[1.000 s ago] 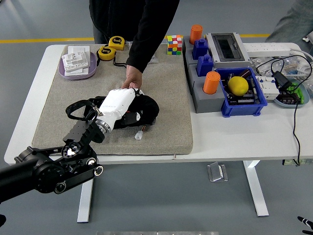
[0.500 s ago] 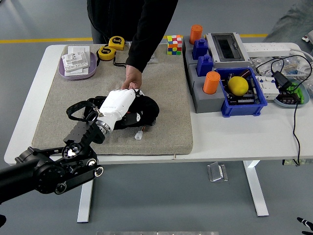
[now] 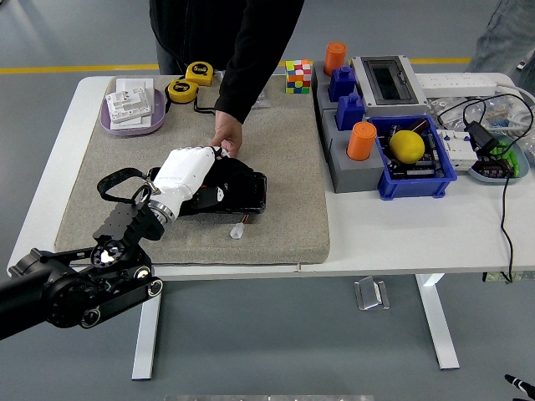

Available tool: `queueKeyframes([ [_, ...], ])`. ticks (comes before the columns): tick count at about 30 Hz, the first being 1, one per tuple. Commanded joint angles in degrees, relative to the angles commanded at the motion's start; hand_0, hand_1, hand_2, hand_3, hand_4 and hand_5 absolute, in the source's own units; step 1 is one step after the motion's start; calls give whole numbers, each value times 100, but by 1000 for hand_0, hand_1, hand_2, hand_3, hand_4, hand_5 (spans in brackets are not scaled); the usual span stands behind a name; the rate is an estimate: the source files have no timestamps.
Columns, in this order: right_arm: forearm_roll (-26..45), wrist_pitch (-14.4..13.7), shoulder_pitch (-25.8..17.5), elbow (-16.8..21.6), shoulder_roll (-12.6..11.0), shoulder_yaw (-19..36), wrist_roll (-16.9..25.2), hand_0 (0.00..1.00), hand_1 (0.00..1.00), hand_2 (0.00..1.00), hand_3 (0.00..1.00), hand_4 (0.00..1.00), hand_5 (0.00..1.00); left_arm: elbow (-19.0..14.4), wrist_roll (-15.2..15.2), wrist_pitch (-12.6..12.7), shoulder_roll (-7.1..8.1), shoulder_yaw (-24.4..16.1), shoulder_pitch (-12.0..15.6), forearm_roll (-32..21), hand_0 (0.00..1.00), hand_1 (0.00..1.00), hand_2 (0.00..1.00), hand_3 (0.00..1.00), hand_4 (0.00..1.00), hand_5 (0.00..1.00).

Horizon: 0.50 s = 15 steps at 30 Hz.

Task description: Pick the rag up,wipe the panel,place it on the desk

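My left hand, white with a black arm, lies palm down on the grey mat, its fingers curled onto a black rag. The rag lies on a flat black panel whose right part shows beside the hand. A person's hand reaches down from the far side and touches the panel's far edge, right by my fingertips. A black loop sticks out at my wrist. My right hand is out of view.
A small white piece lies on the mat near the panel. Two yellow tape measures and a purple tray stand at the back left. A cube, grey blocks with orange cylinders and a blue bin stand at the right.
My left hand has slid left across the panel with the rag. The panel's right part now shows flat. The person's hand has stayed at the far edge.
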Motion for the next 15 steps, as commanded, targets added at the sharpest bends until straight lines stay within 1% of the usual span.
queueKeyframes([
  [5,-15,-2,-7,1,4,19,-4,767,577,704,614,998,564,62,-3,-3,6,11,-5,23,199,170,519,459,121,2],
  [15,-22,5,-24,-9,10,22,-19,767,577,703,614,998,563,79,7,5,113,-106,59,64,199,166,518,457,118,2],
])
